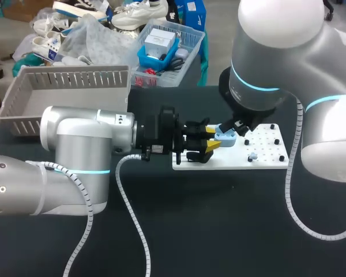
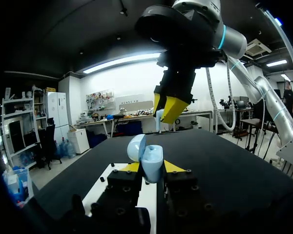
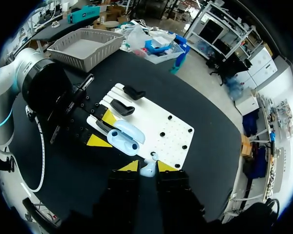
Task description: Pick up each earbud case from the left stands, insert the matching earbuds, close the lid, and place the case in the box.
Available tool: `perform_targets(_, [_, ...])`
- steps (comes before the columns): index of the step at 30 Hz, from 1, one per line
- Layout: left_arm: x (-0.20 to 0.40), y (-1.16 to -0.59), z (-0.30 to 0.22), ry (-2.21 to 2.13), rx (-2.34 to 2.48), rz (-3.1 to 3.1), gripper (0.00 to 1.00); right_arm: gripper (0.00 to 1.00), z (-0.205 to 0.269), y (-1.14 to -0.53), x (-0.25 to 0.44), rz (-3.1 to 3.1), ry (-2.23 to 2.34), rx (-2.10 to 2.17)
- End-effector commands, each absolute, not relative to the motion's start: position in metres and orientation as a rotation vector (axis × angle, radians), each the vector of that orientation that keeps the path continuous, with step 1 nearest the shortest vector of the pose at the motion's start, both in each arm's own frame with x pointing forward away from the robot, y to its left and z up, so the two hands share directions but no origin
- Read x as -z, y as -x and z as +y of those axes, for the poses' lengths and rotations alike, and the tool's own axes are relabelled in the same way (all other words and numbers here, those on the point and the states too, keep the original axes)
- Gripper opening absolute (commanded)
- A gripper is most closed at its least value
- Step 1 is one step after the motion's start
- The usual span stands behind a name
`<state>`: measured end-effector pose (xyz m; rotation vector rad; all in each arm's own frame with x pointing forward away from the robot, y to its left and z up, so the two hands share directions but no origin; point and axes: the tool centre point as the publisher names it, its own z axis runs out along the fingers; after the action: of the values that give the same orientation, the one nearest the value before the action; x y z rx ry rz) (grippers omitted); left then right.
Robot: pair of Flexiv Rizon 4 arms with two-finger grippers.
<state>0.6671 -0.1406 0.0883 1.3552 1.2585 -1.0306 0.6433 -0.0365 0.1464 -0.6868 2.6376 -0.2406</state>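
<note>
Clamped from two sides between the yellow tips of the left gripper (image 2: pixel 152 167): a pale-blue plastic earbud case (image 2: pixel 150 158), upright, rounded lid hinged open. Held over the left end of a white perforated plate (image 3: pixel 173 139), near two black stands (image 3: pixel 123 107); clear of the plate. Inside of the case too small to make out.

Just above the case, the right gripper (image 3: pixel 148 166), fingers narrow and pinched on a small pale earbud (image 3: pixel 149 170). In the head view, those fingers mostly hidden under the right arm's own wrist, the earbud lost there, the stands hard to tell from the left gripper's black body.

Well apart at the table's far left, a grey slatted plastic basket (image 1: pixel 69 72), near wall partly covered by the left arm.
</note>
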Motion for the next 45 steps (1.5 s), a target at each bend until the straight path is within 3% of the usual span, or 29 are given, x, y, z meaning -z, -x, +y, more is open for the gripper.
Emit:
perform_targets(1, [-0.088,-0.668,-0.141,-1.356,1.031,1.258,0.00,0.00,-0.033,-0.646,-0.147,2.662,0.529,0.233])
perform_targets(11, [-0.088,-0.668,-0.141,-1.356,1.031,1.258,0.00,0.00,-0.021,-0.645,-0.157,2.665,0.247,0.224])
perform_targets(45, [-0.088,-0.668,-0.141,-1.356,1.031,1.258,0.00,0.00,-0.018,-0.643,-0.162,2.698,-0.018,0.287])
